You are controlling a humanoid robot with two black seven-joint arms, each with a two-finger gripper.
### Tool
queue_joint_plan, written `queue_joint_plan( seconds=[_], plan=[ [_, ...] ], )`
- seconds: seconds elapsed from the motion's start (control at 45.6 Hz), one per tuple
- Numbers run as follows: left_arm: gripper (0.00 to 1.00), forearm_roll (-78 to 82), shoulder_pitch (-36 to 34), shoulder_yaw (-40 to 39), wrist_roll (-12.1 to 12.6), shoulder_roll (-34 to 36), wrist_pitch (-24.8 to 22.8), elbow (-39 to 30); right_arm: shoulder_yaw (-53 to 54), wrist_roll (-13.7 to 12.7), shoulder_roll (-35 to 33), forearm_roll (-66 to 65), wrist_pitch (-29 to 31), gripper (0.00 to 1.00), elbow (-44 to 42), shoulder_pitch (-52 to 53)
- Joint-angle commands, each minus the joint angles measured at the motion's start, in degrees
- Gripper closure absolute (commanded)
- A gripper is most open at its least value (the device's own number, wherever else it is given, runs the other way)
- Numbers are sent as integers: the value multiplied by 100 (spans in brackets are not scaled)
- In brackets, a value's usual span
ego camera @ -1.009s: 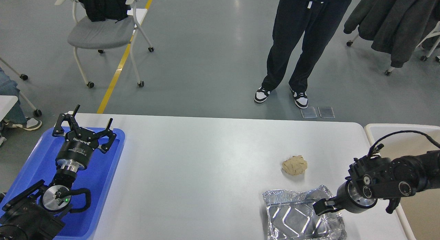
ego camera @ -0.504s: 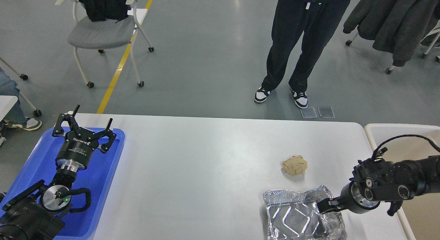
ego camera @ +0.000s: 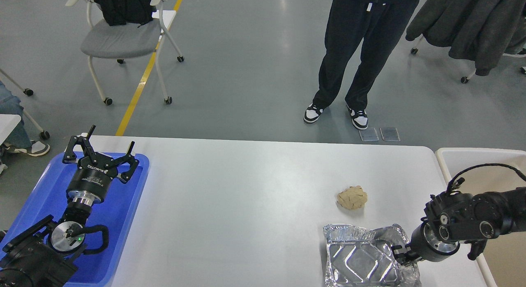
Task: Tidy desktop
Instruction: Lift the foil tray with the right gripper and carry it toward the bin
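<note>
The light grey desktop fills the lower view. A crumpled silver foil tray lies at its front right. A crumpled beige paper ball lies just behind it. My right gripper reaches in from the right, and its dark fingers pinch the foil tray's right rim. My left gripper is open and empty above the far end of the blue plastic tray at the left.
A beige open-topped bin stands off the desktop's right edge, under my right arm. A person stands beyond the far edge. A grey wheeled chair is at the back left, and dark coats hang at the back right.
My right gripper has moved right and toward the front edge, dragging the foil tray with it and turning it slightly. The left arm and the paper ball have not moved.
</note>
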Motion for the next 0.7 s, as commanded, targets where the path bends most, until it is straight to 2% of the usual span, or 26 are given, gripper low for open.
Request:
queue_joint_plan(
  seconds=[0.0, 0.197, 0.329, 0.504, 0.68],
  plan=[
    [1, 0, 0, 9, 0, 0, 0, 0, -15, -6, -29, 21, 149, 100, 34, 63],
    [1, 0, 0, 0, 0, 0, 0, 0, -15, 3, -64, 100, 228, 100, 113, 195],
    [1, 0, 0, 9, 0, 0, 0, 0, -85, 3, -258, 100, 333, 100, 464, 563],
    [1, 0, -9, 0, 0, 0, -9, 0, -551, 3, -477, 100, 553, 100, 1132, 1617],
    [1, 0, -9, 0, 0, 0, -9, 0, -911, 3, -557, 135, 1088, 100, 1457, 2646]
  ],
)
